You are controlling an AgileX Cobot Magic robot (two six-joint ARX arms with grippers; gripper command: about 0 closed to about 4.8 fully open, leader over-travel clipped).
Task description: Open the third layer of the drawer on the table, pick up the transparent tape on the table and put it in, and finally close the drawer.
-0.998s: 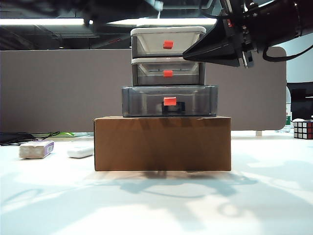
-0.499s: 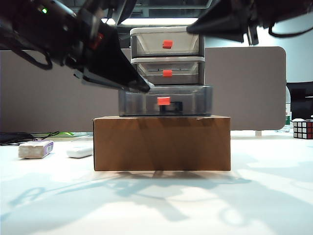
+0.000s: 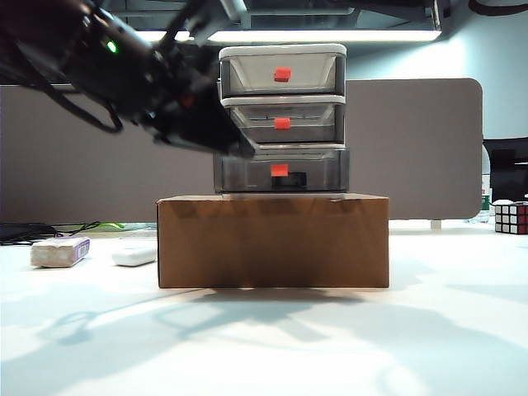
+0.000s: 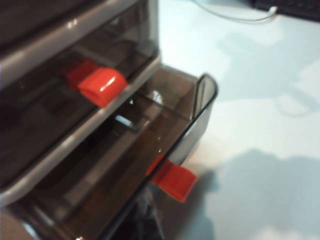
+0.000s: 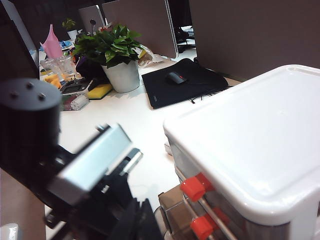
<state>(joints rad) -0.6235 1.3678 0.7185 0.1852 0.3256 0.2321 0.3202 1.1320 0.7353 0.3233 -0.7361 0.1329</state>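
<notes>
Starting at the left of the white tabletop [image 3: 462,330], you see a whitish block with a purple label [image 3: 60,252] and, just right of it, a flat white oblong [image 3: 134,256]; neither belongs to your task. The transparent tape shows in no view, so you cannot confirm from here that it lies in the drawer.

Above those, your left hand [image 3: 239,148] reaches in from the left, its fingers pressed together and holding nothing, the tip against the left end of the smoky-grey translucent bottom drawer [image 3: 281,170]. Closed fingers make a stiff pusher, which suits shutting the drawer.

In the middle, the small pale-grey three-tier drawer cabinet [image 3: 283,117] stands on a brown cardboard box [image 3: 273,241], which raises it to arm height. The left wrist view shows the bottom drawer [image 4: 165,145] with its red tab [image 4: 172,180] standing out well beyond the tier above, so the drawer is still clearly partly open.

Your right hand sits high above the cabinet; its fingers are closed on nothing.

At the far right stands a colour-cube puzzle [image 3: 511,219].
</notes>
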